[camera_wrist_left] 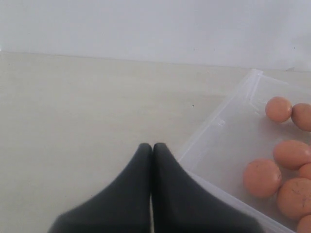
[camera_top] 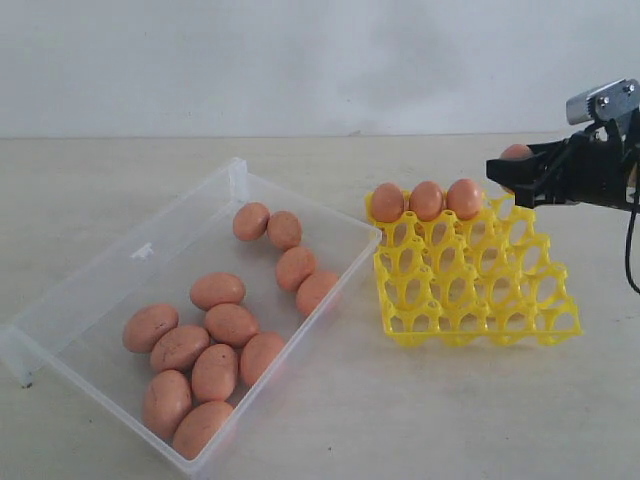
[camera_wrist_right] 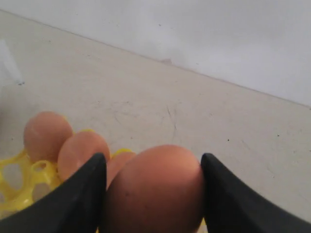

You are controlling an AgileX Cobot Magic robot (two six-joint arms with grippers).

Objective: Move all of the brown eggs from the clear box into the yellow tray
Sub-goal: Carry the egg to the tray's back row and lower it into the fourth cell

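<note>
Box (camera_top: 236, 172) set left on counter (camera_top: 400, 430), eggs (camera_top: 232, 324) inside. Tray (camera_top: 480, 305) placed just right, three eggs (camera_top: 426, 200) seated in far row. One egg (camera_top: 516, 151) held by right hand (camera_top: 515, 172) above far-right corner.

Brown eggs (camera_top: 232, 324) show orange-brown shells with a few dark speckles and a slight shine. The clear box (camera_top: 120, 262) is see-through, colourless plastic, smooth and glossy along the rim. Yellow tray (camera_top: 470, 300): bright moulded plastic, smooth, with a slight sheen. The worktop (camera_top: 400, 420) looks pale and matt, faintly scuffed and scratched. On the right gripper (camera_wrist_right: 153, 165) the jaws are black, smooth and matt, with a silvery metal bracket (camera_top: 600, 100) above. The left gripper (camera_wrist_left: 152, 145) jaws have the same dark matt finish.
</note>
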